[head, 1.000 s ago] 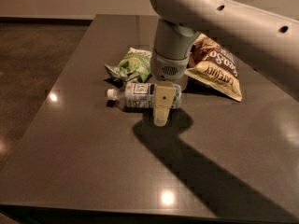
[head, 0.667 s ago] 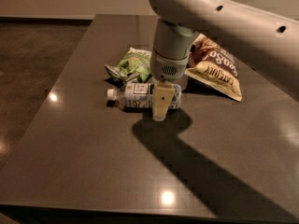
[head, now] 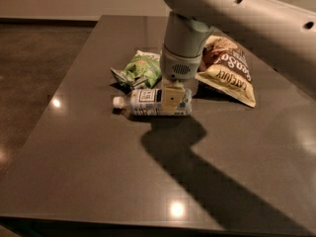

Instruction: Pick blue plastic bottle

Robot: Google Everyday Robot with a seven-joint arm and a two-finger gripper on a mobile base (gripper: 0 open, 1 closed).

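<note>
blue plastic bottle (head: 145, 101) x1 | snack bags (head: 227, 70) x2 | gripper (head: 174, 99) at bottle

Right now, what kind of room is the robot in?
Maybe an office snack area, just a guess: a green snack bag, a brown snack bag and a blue plastic bottle lie on a dark polished table. The end effector is down at the bottle.

brown-and-cream bag (head: 226, 72): large lettering, not legible | blue plastic bottle (head: 146, 101) label: dark print, unreadable | end effector (head: 174, 103): across bottle's label
</note>
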